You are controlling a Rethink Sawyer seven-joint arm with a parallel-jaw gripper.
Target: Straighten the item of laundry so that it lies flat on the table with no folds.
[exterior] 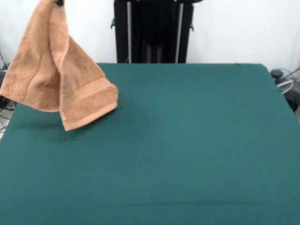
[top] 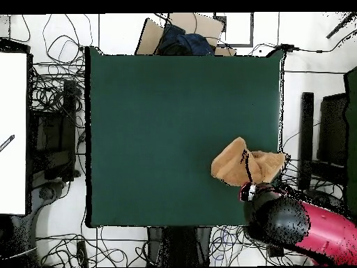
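The item of laundry (exterior: 56, 79), an orange-tan terry towel, hangs in the air over the left far corner of the table (exterior: 187, 140). It is bunched at the top and falls in two folded flaps, with a woven band across the lower flap. Only a dark tip of my gripper (exterior: 59, 2) shows at the top edge, shut on the towel's peak. In the overhead view the towel (top: 233, 164) sits near the table's (top: 174, 125) right edge, partly past it, with the gripper (top: 245, 166) over it and the red arm (top: 307, 227) reaching in from the lower right.
Tangled cables (top: 59, 105) cover the floor around the table. A cardboard box (top: 150, 35) with a dark blue bundle (top: 183, 40) stands beyond the far edge in the overhead view. Black equipment (top: 331, 129) stands to the right, and a white panel (top: 14, 132) to the left.
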